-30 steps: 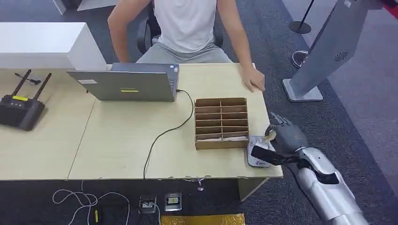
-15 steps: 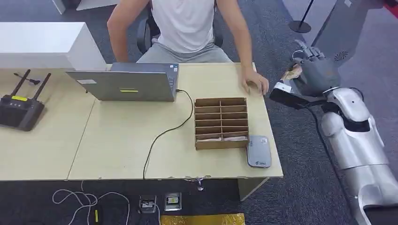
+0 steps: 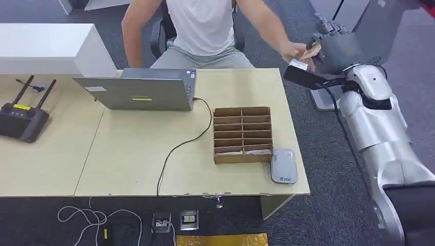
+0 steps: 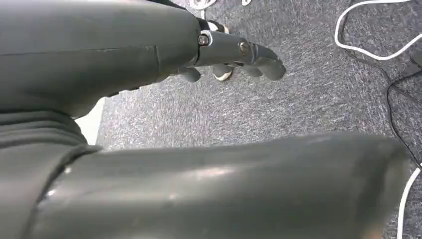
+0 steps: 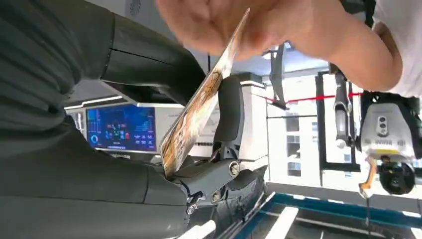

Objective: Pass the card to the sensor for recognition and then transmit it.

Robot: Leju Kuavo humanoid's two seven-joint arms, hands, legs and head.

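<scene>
A: Where is the card?

B: The card (image 3: 310,50) is up past the far right corner of the table (image 3: 133,154), pinched in the robot's right hand (image 3: 336,48). A seated person's hand (image 3: 293,50) touches its other end.

A: And the sensor?

B: The grey sensor (image 3: 283,165) lies at the table's near right corner, just beside a cardboard organiser (image 3: 241,134).

A: The left hand?

B: The left hand (image 4: 234,55) hangs over carpet, holding nothing, fingers loosely extended.

right arm raised, right hand (image 3: 336,48) fingers (image 5: 230,114) pinching card (image 5: 199,107).
</scene>
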